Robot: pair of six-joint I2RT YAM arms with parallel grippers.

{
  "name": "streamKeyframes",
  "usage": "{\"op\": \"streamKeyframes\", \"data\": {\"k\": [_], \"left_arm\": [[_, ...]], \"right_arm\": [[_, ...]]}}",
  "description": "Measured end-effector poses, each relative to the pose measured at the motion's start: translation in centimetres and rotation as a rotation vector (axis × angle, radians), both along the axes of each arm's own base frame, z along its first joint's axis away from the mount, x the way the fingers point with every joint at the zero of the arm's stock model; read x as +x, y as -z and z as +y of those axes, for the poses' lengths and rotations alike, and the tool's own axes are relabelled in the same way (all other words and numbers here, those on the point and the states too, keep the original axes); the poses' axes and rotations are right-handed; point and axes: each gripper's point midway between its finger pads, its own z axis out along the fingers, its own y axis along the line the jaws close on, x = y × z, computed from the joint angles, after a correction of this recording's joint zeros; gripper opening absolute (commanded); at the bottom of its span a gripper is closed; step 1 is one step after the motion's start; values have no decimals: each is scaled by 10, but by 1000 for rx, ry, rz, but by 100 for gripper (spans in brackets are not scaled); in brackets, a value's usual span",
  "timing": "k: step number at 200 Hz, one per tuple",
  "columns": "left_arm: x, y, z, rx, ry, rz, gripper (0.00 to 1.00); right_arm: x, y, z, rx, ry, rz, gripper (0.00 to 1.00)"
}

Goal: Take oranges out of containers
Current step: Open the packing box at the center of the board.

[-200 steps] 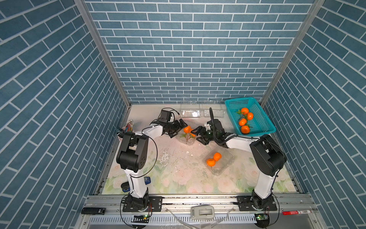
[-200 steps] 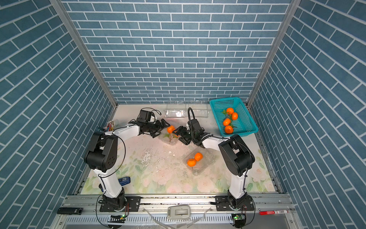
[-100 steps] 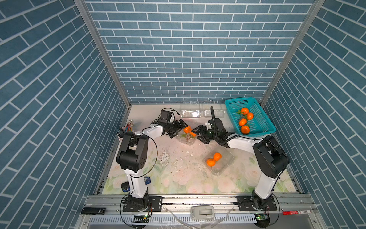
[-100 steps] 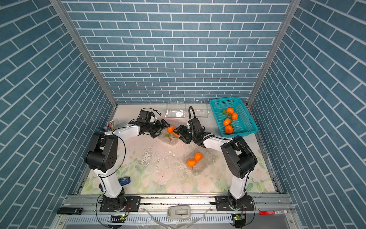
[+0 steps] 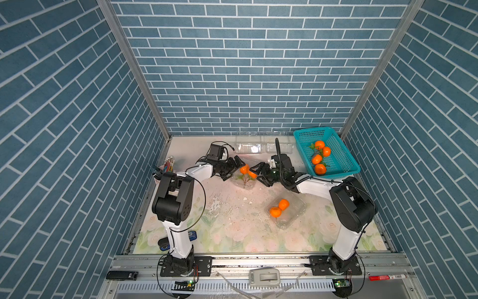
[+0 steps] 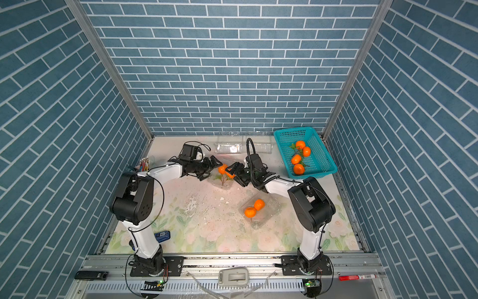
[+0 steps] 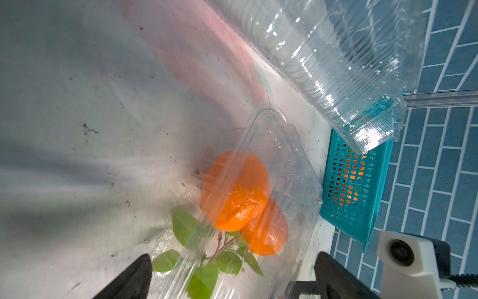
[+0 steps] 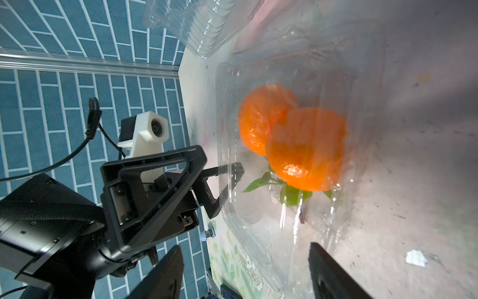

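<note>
A: Where is the clamshell container point(image 5: 245, 183) the arms are at?
B: Near the middle of the frame in both top views, on the floral surface point(image 5: 232, 227) — clear plastic, with a pair of oranges point(image 5: 244, 170) and their green leaves inside.
A: And the left end effector point(image 5: 233, 169)?
B: Just left of that container, jaws spread wide. In the left wrist view its fingers point(image 7: 134, 278) stand at the lower edge of the frame with the container's end between them; whether they touch the plastic I cannot tell.
A: The right end effector point(image 5: 259, 176)?
B: Just right of the same container, facing the left one. Jaws apart too; the right wrist view shows its fingers point(image 8: 328, 274) either side of the container's near corner, clamped on nothing that I can see.
A: The other fruit?
B: A second clamshell container point(image 5: 294, 211) lies lower right of centre, below the right arm in the frame, with two oranges point(image 5: 283, 204) in it. Four more oranges point(image 5: 320, 168) lie in the teal basket point(image 5: 307, 132) at the right — and two more clear containers point(image 5: 249, 149) rest by the back wall, above centre.
</note>
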Motion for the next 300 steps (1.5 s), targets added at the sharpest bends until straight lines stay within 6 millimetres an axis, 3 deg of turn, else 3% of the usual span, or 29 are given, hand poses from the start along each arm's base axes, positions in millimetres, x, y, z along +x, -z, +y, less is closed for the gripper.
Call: {"op": "streamKeyframes", "data": {"k": [67, 136, 188, 300], "left_arm": [[0, 0, 0, -1, -2, 1, 99], [1, -1, -1, -5, -2, -1, 99], [1, -1, -1, -7, -1, -2, 99], [0, 0, -1, -9, 0, -1, 99]], "right_arm": [[3, 11, -14, -34, 26, -2, 76], [6, 3, -6, -18, 14, -21, 75], [5, 8, 0, -17, 0, -17, 75], [2, 4, -6, -46, 4, -33, 75]]}}
